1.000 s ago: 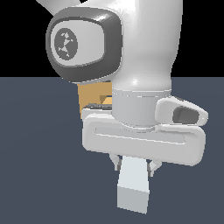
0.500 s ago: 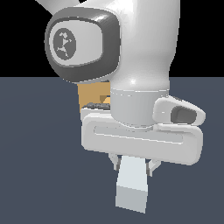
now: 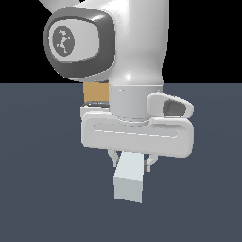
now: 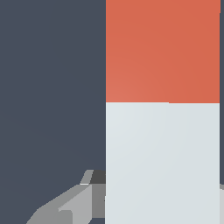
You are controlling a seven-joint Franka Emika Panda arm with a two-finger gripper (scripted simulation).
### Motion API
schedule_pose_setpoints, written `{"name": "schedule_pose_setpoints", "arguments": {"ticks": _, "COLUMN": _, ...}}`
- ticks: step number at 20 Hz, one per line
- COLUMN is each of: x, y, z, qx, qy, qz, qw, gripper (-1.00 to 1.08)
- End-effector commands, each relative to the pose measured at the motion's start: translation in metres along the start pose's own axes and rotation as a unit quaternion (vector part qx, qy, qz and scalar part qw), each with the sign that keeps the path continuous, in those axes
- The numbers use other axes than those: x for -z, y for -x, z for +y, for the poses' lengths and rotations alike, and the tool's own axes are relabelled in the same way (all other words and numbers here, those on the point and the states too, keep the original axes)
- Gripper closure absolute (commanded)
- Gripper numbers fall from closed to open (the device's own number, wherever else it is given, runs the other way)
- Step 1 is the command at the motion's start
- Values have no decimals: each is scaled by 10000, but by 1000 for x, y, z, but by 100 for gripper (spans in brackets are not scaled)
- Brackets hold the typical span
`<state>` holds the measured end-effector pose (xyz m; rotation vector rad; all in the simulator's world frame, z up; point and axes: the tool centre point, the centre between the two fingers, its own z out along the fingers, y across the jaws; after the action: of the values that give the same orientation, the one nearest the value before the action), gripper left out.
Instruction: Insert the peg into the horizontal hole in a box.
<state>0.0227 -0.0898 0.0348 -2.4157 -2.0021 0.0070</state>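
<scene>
My gripper (image 3: 132, 163) is shut on the peg (image 3: 129, 179), whose pale grey-white end points toward the exterior camera. In the wrist view the peg (image 4: 162, 131) fills much of the frame, its white half near the fingers (image 4: 70, 203) and its orange-red end farther out. The tan box (image 3: 94, 91) shows only as a small corner behind the arm, on the exterior view's left of the wrist. Its hole is hidden by the arm.
The dark grey-blue floor (image 3: 38, 189) spreads all around. The arm's large white wrist and joint housing (image 3: 80, 45) block most of the exterior view.
The arm and the held peg have shifted slightly toward the exterior view's left and a little up. Less of the tan box shows behind the wrist.
</scene>
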Motion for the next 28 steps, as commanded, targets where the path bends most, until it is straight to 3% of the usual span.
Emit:
{"name": "schedule_pose_setpoints", "arguments": {"ticks": 1, "x": 9, "y": -12, "z": -9, "qx": 69, "qy": 28, "qz": 4, "qw": 10000, "gripper": 108}}
{"name": "schedule_pose_setpoints", "arguments": {"ticks": 15, "x": 48, "y": -80, "z": -75, "qx": 458, "qy": 30, "qz": 1, "qw": 9989, "gripper": 108}}
{"name": "schedule_pose_setpoints", "arguments": {"ticks": 28, "x": 54, "y": -89, "z": -83, "qx": 508, "qy": 30, "qz": 2, "qw": 9987, "gripper": 108}}
